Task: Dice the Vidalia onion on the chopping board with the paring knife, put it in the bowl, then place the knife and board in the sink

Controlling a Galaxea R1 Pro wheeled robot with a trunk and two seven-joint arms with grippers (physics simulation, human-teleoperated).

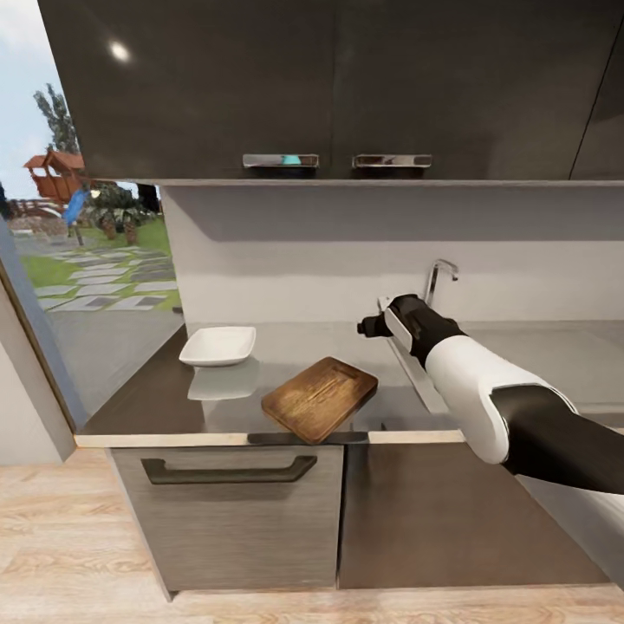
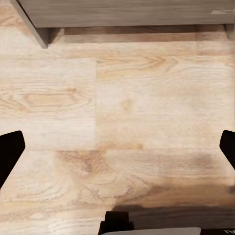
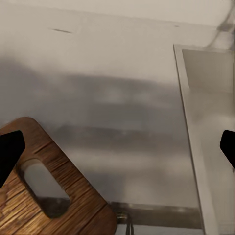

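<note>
A: Where is the chopping board (image 1: 319, 397), and how would it handle?

B: It lies flat on the grey countertop (image 1: 156, 399), turned at an angle, one corner poking past the counter's front edge. It looks like stiff, fairly heavy wood, so my guess is it would not bend. The slot hole near one end, or that overhanging corner, seems the best place to take hold.

A: And the containers?

B: The white bowl (image 1: 218, 345) sits just beyond the board, farther from the front edge, and looks empty. The sink (image 1: 568, 355) is on the board's other side, under the chrome tap (image 1: 439, 277); I cannot see into the basin, so the onion is hidden.

A: The pincers?

B: The right gripper (image 3: 117, 147) hovers above the board's slotted end, spread wide, holding nothing. The left gripper (image 2: 117, 147) hangs over the wooden floor (image 2: 117, 98), also spread wide and empty.
</note>
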